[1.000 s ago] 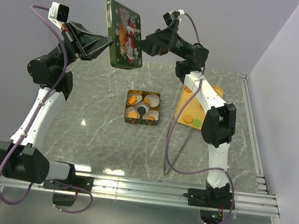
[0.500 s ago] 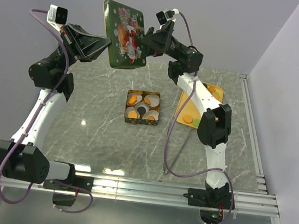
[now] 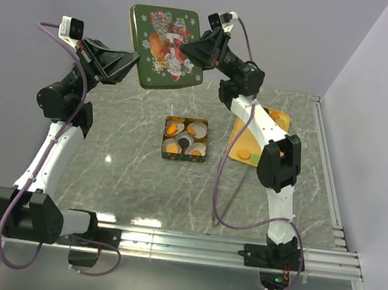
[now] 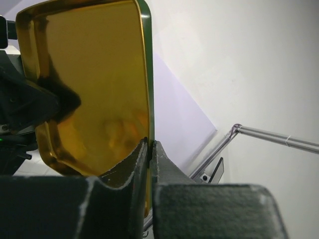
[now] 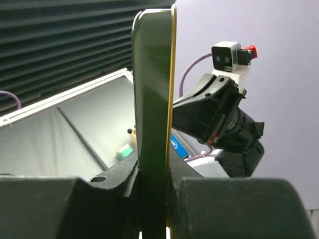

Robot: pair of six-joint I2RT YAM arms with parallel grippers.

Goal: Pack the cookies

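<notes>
I take the open tin (image 3: 182, 158) on the table as my mark. The cookies (image 3: 175, 126) I can make out sit inside it in white paper cups (image 3: 197, 127), and a few more lie on the orange tray (image 3: 241, 133) just to the right of the tin.

The lid (image 3: 165, 48) is nowhere near the tin's rim. It hangs high above the table and beyond the tin's far side, stood nearly on edge, with its printed face turned towards the overhead camera and its gold hollow facing away. Both arms have it. The left gripper (image 3: 135, 61) is pinched narrow on the lid's left edge, its fingers (image 4: 137, 164) closed either side of the rim. The right gripper (image 3: 190, 49) is clamped on the opposite edge, the lid's green wall (image 5: 152, 74) wedged between its fingers.

So the lid's width runs from one gripper to the other, crosswise above the tin. I judge that the coming move must tip the lid flat, hollow side down, and bring it nearer and lower onto the tin. The tin sits about midway between the two arms, so neither has the clear advantage.
</notes>
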